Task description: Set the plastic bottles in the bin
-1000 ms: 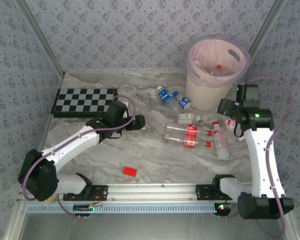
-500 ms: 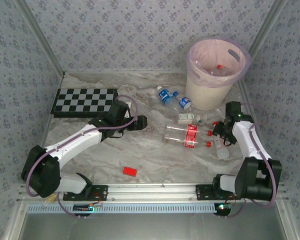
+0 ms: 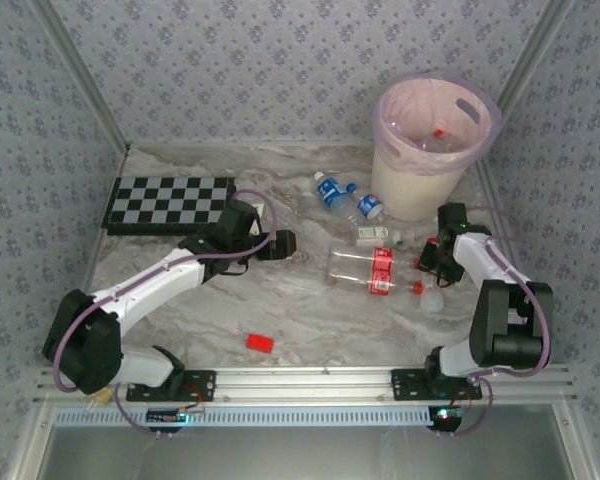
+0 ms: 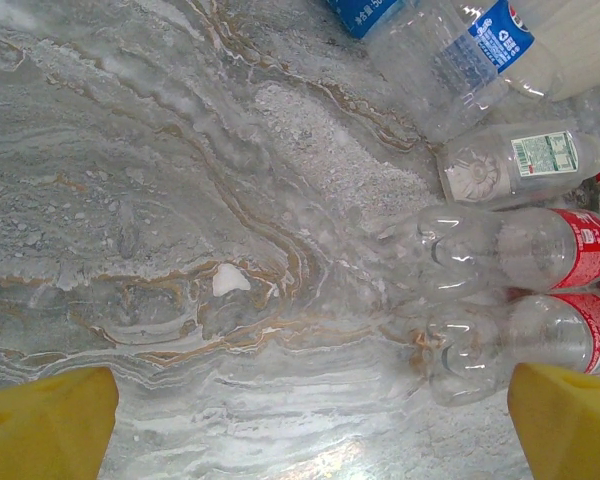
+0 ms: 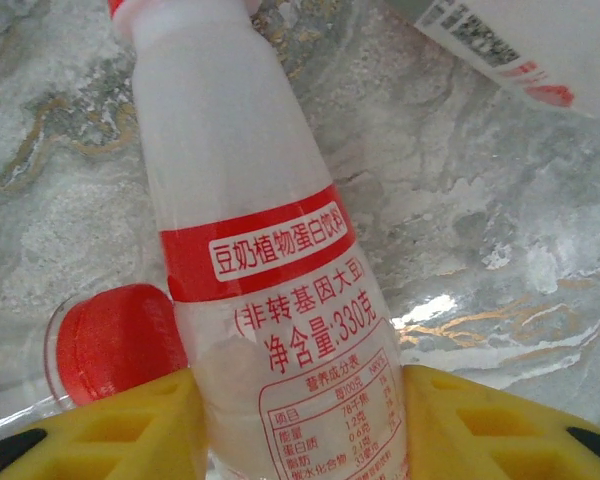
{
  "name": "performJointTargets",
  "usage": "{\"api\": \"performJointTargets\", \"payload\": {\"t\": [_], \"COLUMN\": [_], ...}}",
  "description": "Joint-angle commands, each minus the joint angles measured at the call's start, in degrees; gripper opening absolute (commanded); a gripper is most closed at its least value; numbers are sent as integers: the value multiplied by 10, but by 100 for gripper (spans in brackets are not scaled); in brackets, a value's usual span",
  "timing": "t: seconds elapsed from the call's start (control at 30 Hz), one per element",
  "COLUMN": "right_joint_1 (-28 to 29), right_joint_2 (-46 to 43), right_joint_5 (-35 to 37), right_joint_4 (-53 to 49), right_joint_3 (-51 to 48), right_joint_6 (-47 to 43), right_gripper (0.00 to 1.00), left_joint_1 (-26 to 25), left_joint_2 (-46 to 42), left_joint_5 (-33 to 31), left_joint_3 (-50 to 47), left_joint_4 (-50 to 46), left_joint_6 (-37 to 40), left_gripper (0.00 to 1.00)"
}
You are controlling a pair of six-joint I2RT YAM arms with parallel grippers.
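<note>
You're gripping milky-white red-labelled plastic bottle (image 5: 250, 200) in right end effector (image 5: 300, 430), readying lift toward cream-white bin (image 3: 410, 190); left end effector (image 4: 305, 430) gaping.

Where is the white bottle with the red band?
Right side of the table: in the right wrist view the white bottle lies between the right gripper's yellow fingers, a red cap beside it.

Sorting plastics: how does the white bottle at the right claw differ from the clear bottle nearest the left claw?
The white bottle is opaque, the clear bottle transparent. The white bottle sits in the right claw; the clear bottle lies free. Both carry red labels.
</note>
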Motion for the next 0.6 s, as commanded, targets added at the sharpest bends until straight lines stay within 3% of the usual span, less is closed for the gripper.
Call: {"api": "performJointTargets", "payload": {"t": [0.0,0.43,0.57], "right_joint_1": [14,109,135], "right_joint_2": [-4,-147,-207], "right_joint_5": [-1,14,-20], "right_joint_4": [-14,-166,-209], "right_joint_3": [-4,63,127], "right_joint_6": [9,31,8], "right_gripper": [45,41,40], "left_joint_1": [-2,-2,-2], "left_joint_2": [-18,19,34], "left_joint_5": [-4,3,3], "left_joint_3": [-10,20,22], "left_joint_4": [5,12,26], "left_joint_6": [-3,-1,-9], "left_gripper": [100,100,100]}}
